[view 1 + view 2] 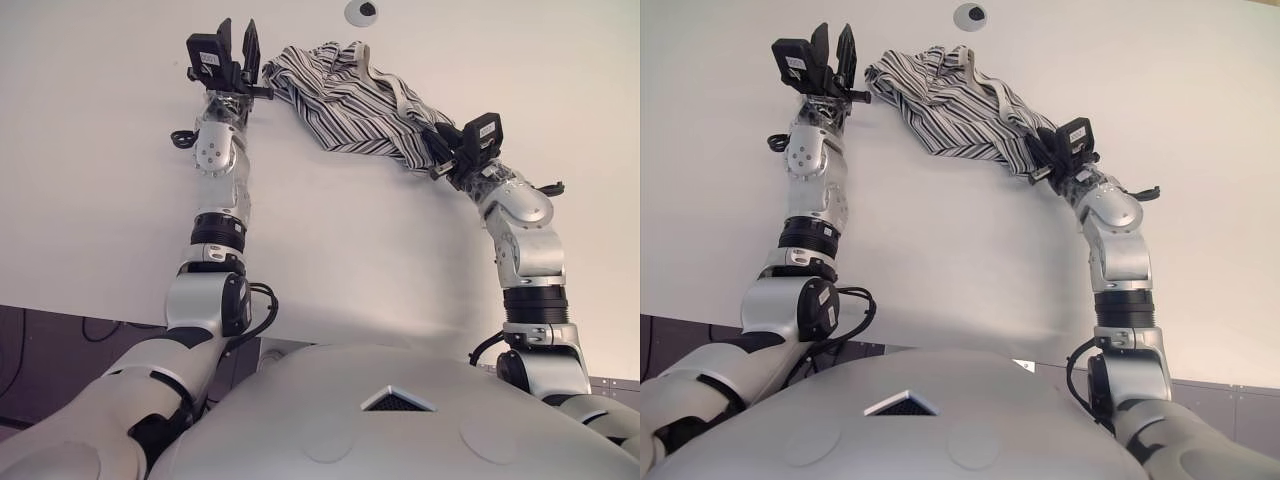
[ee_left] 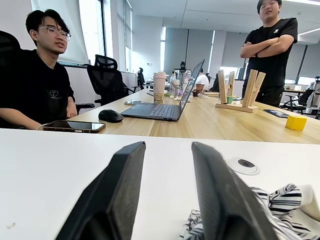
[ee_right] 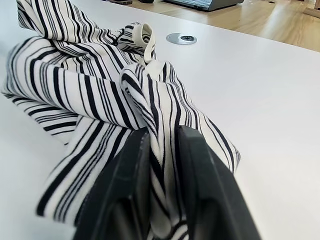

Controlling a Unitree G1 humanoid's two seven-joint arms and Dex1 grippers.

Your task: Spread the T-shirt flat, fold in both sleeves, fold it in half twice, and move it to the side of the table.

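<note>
A black-and-white striped T-shirt [image 1: 345,105] lies bunched up on the white table [image 1: 100,200], toward its far side. My right gripper [image 1: 441,148] is shut on a fold of the T-shirt [image 3: 95,85] at the shirt's right end, the cloth pinched between its fingers [image 3: 127,175]. Just left of the shirt's left edge, my left gripper [image 1: 238,45] is open, its fingers [image 2: 120,185] apart with nothing between them; the T-shirt [image 2: 280,210] lies close beside it.
A round cable grommet [image 1: 362,11] sits in the table just beyond the shirt. Broad bare table stretches to the left, right and front. Beyond the table's far edge a wooden desk [image 2: 210,120] carries a laptop, a mouse and a phone.
</note>
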